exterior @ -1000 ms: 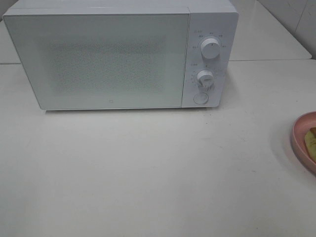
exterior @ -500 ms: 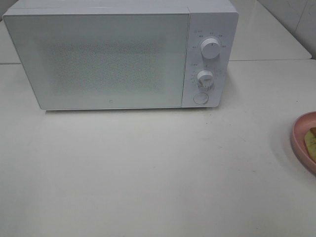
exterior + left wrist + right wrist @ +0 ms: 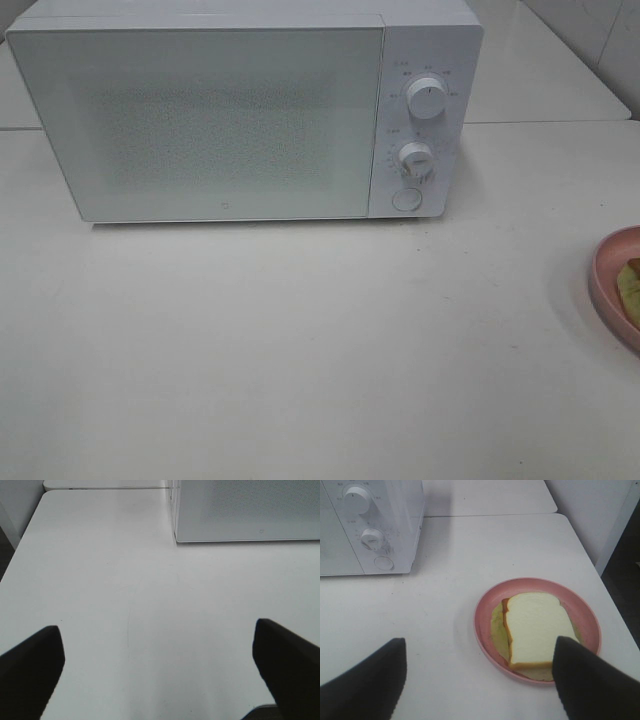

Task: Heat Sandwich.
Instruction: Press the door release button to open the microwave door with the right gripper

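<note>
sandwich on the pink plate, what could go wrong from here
1. The sandwich lies loose on lettuce; pinching only the bread could pull the layers apart.
2. The pink plate sits near the right edge of the table; a bump from the open right claw might push it off.
3. The microwave door is shut, so bringing the plate over now would likely hit it.
</note>
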Action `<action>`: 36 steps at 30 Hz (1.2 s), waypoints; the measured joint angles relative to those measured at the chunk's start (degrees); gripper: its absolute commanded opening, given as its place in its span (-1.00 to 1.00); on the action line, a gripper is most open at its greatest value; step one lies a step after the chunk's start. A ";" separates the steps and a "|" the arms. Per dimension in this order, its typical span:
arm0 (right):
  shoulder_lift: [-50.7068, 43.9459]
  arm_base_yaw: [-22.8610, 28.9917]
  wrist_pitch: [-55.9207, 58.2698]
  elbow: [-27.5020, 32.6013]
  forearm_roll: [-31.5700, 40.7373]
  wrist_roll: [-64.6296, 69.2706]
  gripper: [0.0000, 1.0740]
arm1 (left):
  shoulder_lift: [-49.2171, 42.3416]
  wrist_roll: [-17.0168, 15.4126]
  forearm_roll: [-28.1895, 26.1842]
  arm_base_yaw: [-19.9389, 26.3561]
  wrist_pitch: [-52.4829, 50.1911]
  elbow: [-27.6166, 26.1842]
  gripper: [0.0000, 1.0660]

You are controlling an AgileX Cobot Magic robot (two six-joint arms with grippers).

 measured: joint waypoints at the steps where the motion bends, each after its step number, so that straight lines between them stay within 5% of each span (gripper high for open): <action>1: 2.46 0.00 -1.15 0.00 0.00 0.00 0.45 | 0.00 0.00 0.00 0.00 0.00 0.00 0.83; 36: 37.59 0.00 -33.23 0.00 0.00 0.06 0.42 | 0.00 0.00 0.00 0.00 0.00 0.00 0.83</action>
